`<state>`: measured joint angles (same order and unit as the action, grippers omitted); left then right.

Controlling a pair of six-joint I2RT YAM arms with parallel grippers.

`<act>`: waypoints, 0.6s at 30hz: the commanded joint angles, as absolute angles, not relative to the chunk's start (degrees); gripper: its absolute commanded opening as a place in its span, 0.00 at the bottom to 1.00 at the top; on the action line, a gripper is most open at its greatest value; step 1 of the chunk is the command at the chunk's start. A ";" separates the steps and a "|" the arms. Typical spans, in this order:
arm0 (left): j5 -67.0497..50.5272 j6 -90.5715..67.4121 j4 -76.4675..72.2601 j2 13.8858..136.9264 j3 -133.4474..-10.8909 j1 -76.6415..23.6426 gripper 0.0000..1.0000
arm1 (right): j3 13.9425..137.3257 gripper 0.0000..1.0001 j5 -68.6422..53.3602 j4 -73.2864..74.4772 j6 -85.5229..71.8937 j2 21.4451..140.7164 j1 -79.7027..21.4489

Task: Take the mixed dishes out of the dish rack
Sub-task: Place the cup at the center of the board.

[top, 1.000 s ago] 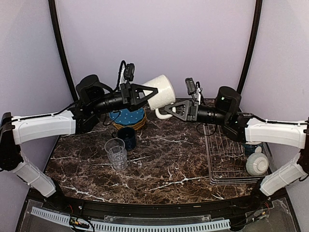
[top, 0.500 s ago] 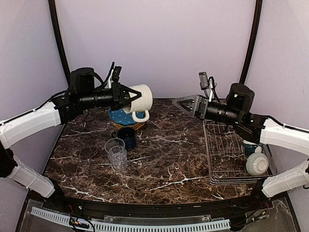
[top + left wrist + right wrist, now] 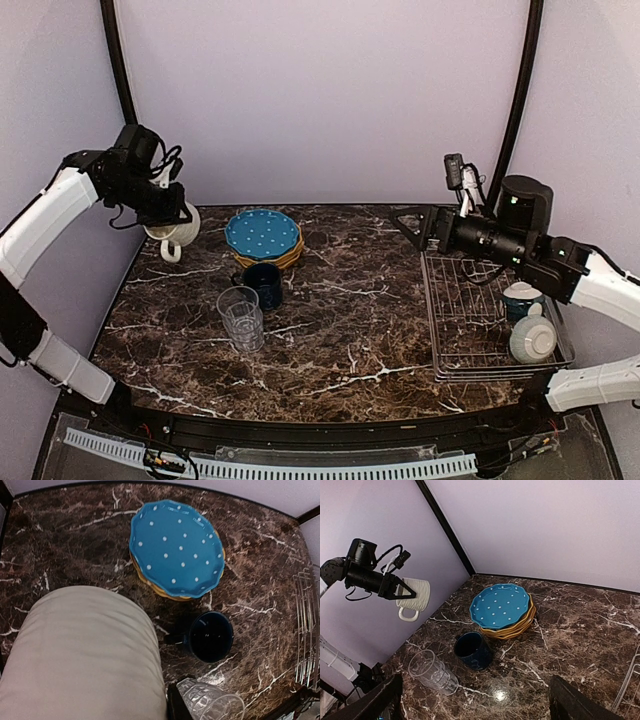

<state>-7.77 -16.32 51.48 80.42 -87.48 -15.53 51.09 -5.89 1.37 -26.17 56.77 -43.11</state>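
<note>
- Left hand (image 3: 173, 213): closed around the cream mug (image 3: 172, 232), held in the air over the far left corner of the desk (image 3: 340, 340). The mug's handle hangs downward, and its ribbed side fills the lower left of the left wrist view.
- Right hand (image 3: 408, 222): empty, fingers (image 3: 380, 702) spread wide, poised above the far left corner of the dish rack (image 3: 470, 330) and pointing toward the middle of the desk.
- Dish rack: silver wire grid at the right side of the desk. It holds two pale teal-and-white bowls along its right side, one near the front (image 3: 531, 340) and one just behind it (image 3: 522, 297).
- Blue white-dotted plate (image 3: 262, 233): tops a stack at the far centre-left of the desk, with a yellow plate (image 3: 512, 630) showing at the edge beneath.
- Dark blue cup (image 3: 265, 284): upright on the desk just in front of the plate stack.
- Clear glass tumbler (image 3: 241, 318): upright, near the cup on its front left.
</note>
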 commanded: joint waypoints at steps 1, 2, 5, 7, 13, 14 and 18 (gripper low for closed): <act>-8.30 -10.97 54.01 84.74 -84.28 -15.57 0.01 | 53.06 0.99 -3.12 5.06 -23.41 56.44 -42.71; -8.68 -10.94 53.68 86.29 -84.15 -15.56 0.01 | 53.20 0.99 -2.96 5.40 -23.34 56.37 -42.71; -10.26 -10.97 52.26 89.00 -83.56 -15.56 0.01 | 53.18 0.99 -2.24 6.39 -23.29 55.89 -42.70; -11.32 -11.29 51.31 91.00 -82.82 -15.56 0.01 | 53.02 0.99 -1.56 7.11 -23.30 55.52 -42.69; -14.30 -12.87 48.32 94.17 -79.76 -15.56 0.01 | 53.77 0.99 1.85 11.04 -21.99 55.10 -42.69; -15.04 -13.07 48.07 94.55 -79.43 -15.60 0.01 | 54.01 0.99 2.25 11.95 -21.79 55.23 -42.65; -16.40 -13.61 45.84 96.35 -77.41 -16.19 0.02 | 54.54 0.99 3.76 14.30 -20.87 54.96 -42.56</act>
<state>-14.06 -13.28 49.30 96.01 -78.87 -15.44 52.66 0.78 11.31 -22.52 55.66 -43.07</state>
